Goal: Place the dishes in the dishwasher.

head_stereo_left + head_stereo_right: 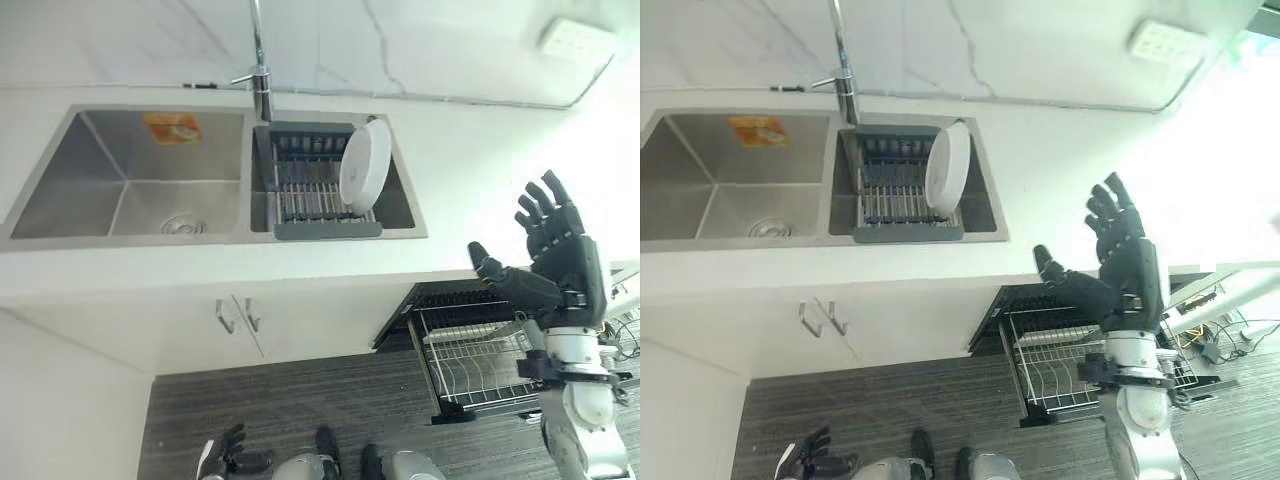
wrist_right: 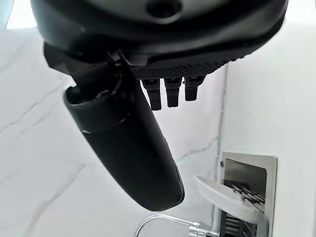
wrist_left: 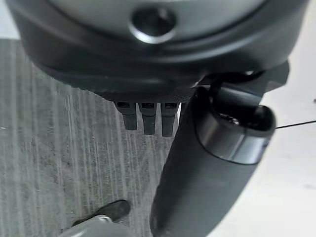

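Observation:
A white plate (image 1: 364,165) stands on edge in the grey drying rack (image 1: 318,200) set in the right basin of the sink; the right wrist view catches the plate (image 2: 224,197) too. My right hand (image 1: 560,255) is raised above the counter's right end, well to the right of the plate, fingers straight and spread, holding nothing. Below the counter the dishwasher's wire rack (image 1: 478,365) is pulled out over the floor. My left hand (image 1: 228,455) hangs low near the floor, fingers relaxed and empty.
The left basin (image 1: 130,175) of the steel sink (image 1: 30,243) has a drain and an orange sticker. A tall faucet (image 1: 260,70) rises behind the divider. White cabinet doors with handles (image 1: 238,315) sit under the sink. A wall socket (image 1: 575,40) is at the upper right.

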Tool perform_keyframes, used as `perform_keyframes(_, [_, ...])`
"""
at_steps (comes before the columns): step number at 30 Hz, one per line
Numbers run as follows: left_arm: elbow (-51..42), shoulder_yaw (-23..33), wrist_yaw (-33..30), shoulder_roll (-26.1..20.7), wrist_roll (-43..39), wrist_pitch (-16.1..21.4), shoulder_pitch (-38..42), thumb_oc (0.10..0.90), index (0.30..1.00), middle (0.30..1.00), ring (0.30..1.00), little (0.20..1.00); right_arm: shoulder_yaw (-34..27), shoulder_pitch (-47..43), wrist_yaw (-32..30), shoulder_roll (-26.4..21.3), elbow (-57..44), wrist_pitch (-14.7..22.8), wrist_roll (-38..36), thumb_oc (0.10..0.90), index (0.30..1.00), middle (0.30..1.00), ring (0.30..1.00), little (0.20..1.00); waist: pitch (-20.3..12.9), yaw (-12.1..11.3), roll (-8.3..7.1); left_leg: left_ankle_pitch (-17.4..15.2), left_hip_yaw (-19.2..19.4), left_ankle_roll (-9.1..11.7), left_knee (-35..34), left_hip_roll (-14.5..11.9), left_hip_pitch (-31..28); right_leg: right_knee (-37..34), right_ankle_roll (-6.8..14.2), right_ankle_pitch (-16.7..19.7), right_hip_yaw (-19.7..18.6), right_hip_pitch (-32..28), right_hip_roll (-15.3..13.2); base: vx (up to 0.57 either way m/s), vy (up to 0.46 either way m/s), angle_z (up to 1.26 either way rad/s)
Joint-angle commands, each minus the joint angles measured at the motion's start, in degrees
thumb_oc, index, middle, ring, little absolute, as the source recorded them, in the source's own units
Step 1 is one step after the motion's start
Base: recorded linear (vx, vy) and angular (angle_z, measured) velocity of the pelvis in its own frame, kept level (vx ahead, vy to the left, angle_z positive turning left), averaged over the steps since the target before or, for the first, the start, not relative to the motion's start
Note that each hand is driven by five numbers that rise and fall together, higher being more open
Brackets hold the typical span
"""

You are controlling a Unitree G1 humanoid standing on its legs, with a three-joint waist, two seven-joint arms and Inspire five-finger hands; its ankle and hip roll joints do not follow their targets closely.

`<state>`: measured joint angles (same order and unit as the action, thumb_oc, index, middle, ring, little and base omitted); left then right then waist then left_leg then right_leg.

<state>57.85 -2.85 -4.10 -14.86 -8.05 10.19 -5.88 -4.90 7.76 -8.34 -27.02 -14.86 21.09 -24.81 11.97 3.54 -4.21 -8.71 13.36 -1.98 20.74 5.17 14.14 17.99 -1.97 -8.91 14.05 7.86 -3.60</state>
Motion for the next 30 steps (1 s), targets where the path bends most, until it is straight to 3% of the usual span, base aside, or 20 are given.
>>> perform_keyframes(1, [0.1,-0.8,-0.2,1.2,-0.7,0.2,-1.9,0.8,0.9,0.9,0.9,0.9,-3.9,-7.7,0.4,-2.9,-1.8,4.1,-0.9,0.8,0.9,0.9,0.9,0.9,-2.6,-2.3,4.29,-6.8,-4.3,-1.2,-3.5,-3.6,-5.0,-0.8,8.5,-2.1,1.6,-1.5,-0.4,0.01,-0.194,0.0])
perform_keyframes(6, [1.2,-0.5,-0.3,1.6,1.2,-1.4,-2.2,0.8,0.9,0.9,0.9,0.9,-2.5,-7.6,3.0,-3.2,-1.9,3.1,-2.5,0.8,0.9,0.9,0.9,0.9,-3.3,-1.3,4.21,-6.5,-3.3,-0.2,-3.5,-3.3,-6.6,-0.8,7.2,-4.1,-0.7,-1.2,0.4,0.0,-0.208,-0.06])
perform_keyframes(8, [1.0,-1.0,-1.6,1.8,0.8,-1.9,-1.7,0.8,0.9,0.9,0.9,0.9,-1.5,-7.7,3.4,-3.6,-1.8,3.6,-1.3,0.8,0.9,0.9,0.9,0.9,-2.4,-1.4,3.04,-5.5,-3.2,0.1,-3.5,-1.8,-8.7,-0.8,6.2,-4.4,-2.0,-2.0,-0.4,0.06,-0.078,0.2])
perform_keyframes(9, [1.0,-1.1,-1.9,2.0,1.1,-2.0,-1.7,0.8,0.9,0.9,0.9,0.9,-1.4,-7.8,3.2,-3.8,-1.7,3.7,-1.2,0.8,0.9,0.9,0.9,0.9,-1.8,-2.0,2.33,-4.5,-4.8,0.4,-3.5,-0.8,-9.1,-0.8,5.9,-4.3,-2.9,-2.7,-0.8,0.14,-0.059,0.11])
perform_keyframes(10, [1.1,-1.0,-2.4,2.2,1.7,-2.7,-2.1,0.8,0.9,0.9,0.9,0.9,-0.8,-8.3,2.8,-4.0,-1.1,3.6,-1.3,0.8,0.9,0.9,0.9,0.9,-0.7,-3.4,1.67,-1.3,-9.1,1.2,-3.5,0.4,-7.3,-0.8,5.5,-4.0,-5.4,-3.6,-0.1,0.15,-0.004,-0.07])
perform_keyframes(12, [1.0,-0.8,-2.8,2.6,1.6,-4.1,-2.7,0.8,0.9,0.9,0.9,0.9,0.4,-10.1,2.5,-4.1,-0.4,3.0,-2.0,0.8,0.9,0.9,0.9,0.9,0.1,-4.6,2.83,-1.1,-13.1,1.5,-3.5,-0.4,-3.9,-0.8,5.5,-4.3,-7.8,-4.3,2.0,0.16,0.099,-0.63])
perform_keyframes(14, [2.1,-0.6,-2.7,3.2,0.5,-5.5,-3.0,0.8,0.9,0.9,0.9,0.9,2.0,-12.0,0.6,-3.7,-0.3,2.4,0.3,0.8,0.9,0.9,0.9,0.9,1.3,-5.9,4.5,3.8,-16.1,3.3,-3.5,-1.2,1.6,-0.8,4.9,-5.5,-10.6,-6.3,4.0,0.18,0.157,-0.83])
perform_keyframes(19, [8.0,0.0,-0.6,3.5,-3.2,-8.7,-2.9,0.8,0.9,0.9,0.9,0.9,2.1,-13.8,0.2,-4.7,-0.1,1.0,-0.9,0.8,0.9,0.9,0.9,0.9,0.2,-5.3,5.04,0.5,-14.4,1.7,-3.5,-1.4,0.3,-0.8,5.4,-6.6,-9.7,-6.8,2.8,0.24,0.209,-0.59])
perform_keyframes(22, [10.8,1.0,-0.8,3.6,-5.5,-9.3,-2.8,0.8,0.9,0.9,0.9,0.9,1.9,-14.4,0.6,-4.3,-0.2,0.4,-2.2,0.8,0.9,0.9,0.9,0.9,-0.9,-5.5,4.88,-2.7,-12.9,0.2,-3.5,-1.8,-3.7,-0.8,6.5,-5.8,-5.5,-6.9,0.2,0.25,0.112,-0.9])
perform_keyframes(24, [11.4,0.9,-1.1,3.3,-4.6,-9.3,-2.5,0.8,0.9,0.9,0.9,0.9,2.2,-15.5,0.3,-3.9,0.5,0.3,-3.0,0.8,0.9,0.9,0.9,0.9,-1.1,-6.1,5.18,-3.5,-12.1,-0.8,-3.5,-2.4,-4.3,-0.8,6.2,-5.6,-2.8,-8.3,0.0,0.23,0.076,-0.41])
perform_keyframes(27, [11.3,0.5,-2.4,2.6,-5.4,-10.3,-1.8,0.8,0.9,0.9,0.9,0.9,3.4,-16.0,0.0,-2.9,0.5,0.2,-3.1,0.8,0.9,0.9,0.9,0.9,-0.2,-5.6,5.88,-4.6,-13.4,-2.5,-3.5,-1.7,-5.9,4.7,7.5,-0.7,-2.7,-5.9,1.0,0.15,-0.008,-0.45])
perform_keyframes(29, [10.6,0.5,-2.9,2.1,-5.9,-11.8,-1.5,0.8,0.9,0.9,0.9,0.9,4.3,-16.7,1.4,-2.7,1.2,1.1,-3.1,0.8,0.9,0.9,0.9,0.9,0.4,-6.2,5.99,-4.9,-13.1,-1.9,-3.5,-1.8,-6.8,-0.8,8.0,0.0,-0.3,-5.0,-2.0,0.09,-0.168,-0.14])
perform_keyframes(30, [10.4,0.7,-3.0,2.1,-5.8,-11.8,-1.5,0.8,0.9,0.9,0.9,0.9,4.7,-17.3,2.1,-2.7,1.6,1.5,-3.2,0.8,0.9,0.9,0.9,0.9,0.9,-6.4,5.57,-5.3,-12.3,-1.5,-3.5,-1.8,-7.2,-0.8,9.2,1.7,-0.1,-2.3,-5.2,0.03,-0.188,-0.37])
